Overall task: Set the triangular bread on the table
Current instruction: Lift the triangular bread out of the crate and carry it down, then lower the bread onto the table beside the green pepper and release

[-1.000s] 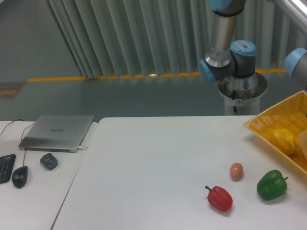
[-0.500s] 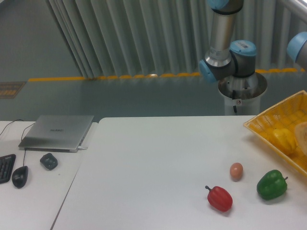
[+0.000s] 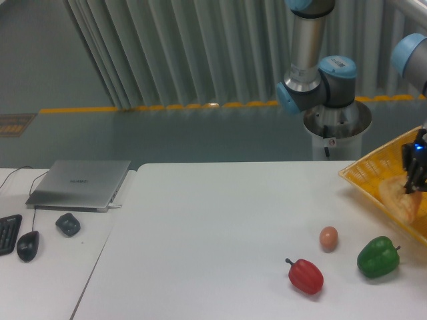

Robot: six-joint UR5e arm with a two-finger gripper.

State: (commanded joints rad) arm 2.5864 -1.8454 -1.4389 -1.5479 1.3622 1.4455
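Over the yellow basket [image 3: 373,175], our end effector [image 3: 413,179] grips the triangular bread [image 3: 397,199], fingers clamped on it. We judge it lifted but undelivered: carrying it beyond the basket onto the white surface [image 3: 220,227] remains.

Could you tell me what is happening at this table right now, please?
The robot arm's claw is at the right edge, over the yellow basket, on a pale golden piece of bread. It grips the bread. On the table sit an egg, a red pepper and a green pepper.
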